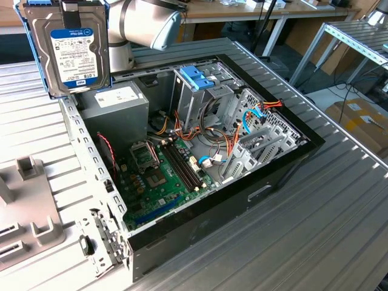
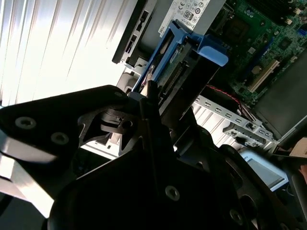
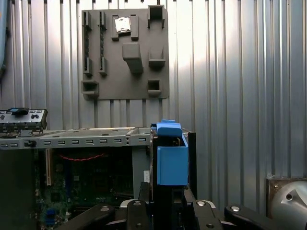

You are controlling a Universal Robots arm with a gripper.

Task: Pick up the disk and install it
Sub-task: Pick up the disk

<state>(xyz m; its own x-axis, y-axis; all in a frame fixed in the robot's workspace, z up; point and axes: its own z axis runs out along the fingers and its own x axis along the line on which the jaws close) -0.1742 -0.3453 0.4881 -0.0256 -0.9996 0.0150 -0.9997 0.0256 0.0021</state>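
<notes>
The disk (image 1: 66, 51), a silver-grey hard drive with a white and blue label and a light-blue frame, hangs upright in the air at the exterior view's upper left. It is above the back left corner of the open computer case (image 1: 285, 163). My gripper (image 1: 70, 11) is shut on its upper edge. In both wrist views the disk (image 2: 192, 48) (image 3: 171, 160) appears edge-on, its blue frame sticking out from between the black fingers (image 3: 144, 194) of the gripper (image 3: 165, 194). Below and to the right stands the metal drive cage (image 1: 197, 79) with a blue plastic top.
Inside the case are a grey power supply (image 1: 118, 100) with a white sticker, a green motherboard (image 1: 163, 176) and orange and blue cables (image 1: 254, 112). A grey fixture plate (image 1: 24, 200) (image 3: 124, 52) lies on the ribbed metal table (image 1: 339, 218) at the exterior view's left.
</notes>
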